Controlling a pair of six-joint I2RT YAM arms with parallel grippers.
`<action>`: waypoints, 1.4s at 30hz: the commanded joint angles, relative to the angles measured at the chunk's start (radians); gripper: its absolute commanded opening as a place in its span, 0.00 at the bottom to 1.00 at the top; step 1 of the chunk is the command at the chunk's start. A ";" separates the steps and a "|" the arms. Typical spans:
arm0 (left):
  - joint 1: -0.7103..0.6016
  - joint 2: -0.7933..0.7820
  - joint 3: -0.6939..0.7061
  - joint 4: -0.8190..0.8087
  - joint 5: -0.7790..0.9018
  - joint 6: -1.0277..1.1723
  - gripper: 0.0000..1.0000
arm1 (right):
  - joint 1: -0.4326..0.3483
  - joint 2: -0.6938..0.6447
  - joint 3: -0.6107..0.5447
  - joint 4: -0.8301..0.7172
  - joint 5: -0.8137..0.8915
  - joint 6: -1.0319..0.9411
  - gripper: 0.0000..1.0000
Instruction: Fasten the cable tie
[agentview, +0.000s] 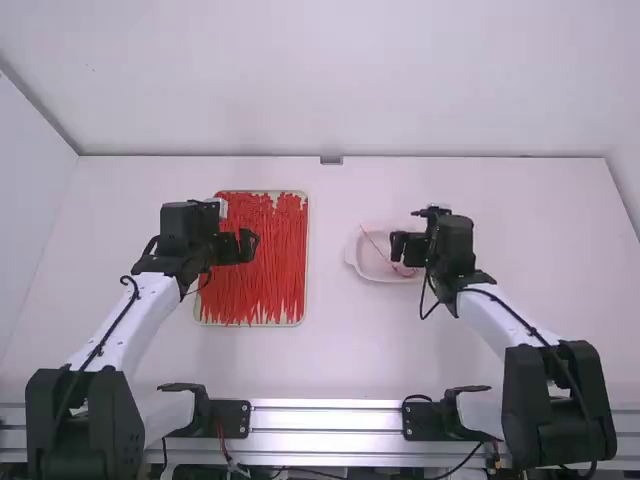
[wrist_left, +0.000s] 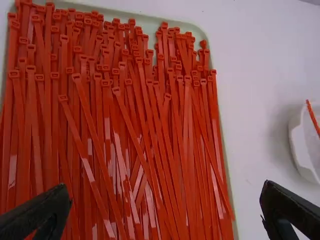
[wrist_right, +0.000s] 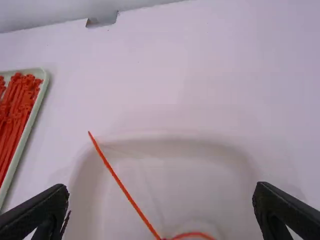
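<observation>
Two grippers show in our high view: the left gripper (agentview: 238, 245) over a tray (agentview: 250, 323) of orange cable ties (agentview: 262, 255), the right gripper (agentview: 400, 247) over a white bowl (agentview: 352, 258). In the left wrist view we see its fingers (wrist_left: 35, 215) wide apart above the ties. In the right wrist view we see fingers (wrist_right: 35, 210) apart above a single cable tie (wrist_right: 120, 185) in the bowl.

- A white table (agentview: 500, 200) takes up the middle, plain and matte.
- A white back wall (agentview: 330, 70) rises from its far edge.
- A left wall (agentview: 25, 180) and a right wall (agentview: 630, 170), both white, close in the 2 sides.
- 1 small grey bracket (agentview: 331, 159) sits mid-way along the far edge, where the table meets the back wall.
- A silver metal rail (agentview: 320, 412) runs along the near edge.
- The light is soft and even, and the shadows are faint.
</observation>
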 joint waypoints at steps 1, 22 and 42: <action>0.002 -0.040 0.019 -0.002 0.008 0.022 0.99 | 0.008 -0.019 0.064 -0.024 0.000 0.002 0.98; 0.002 -0.258 0.019 -0.149 -0.019 0.056 0.99 | 0.083 -0.340 0.187 -0.415 0.089 -0.028 0.98; 0.001 -0.313 0.019 -0.180 -0.015 0.105 0.99 | 0.083 -0.396 0.185 -0.486 0.141 -0.032 0.98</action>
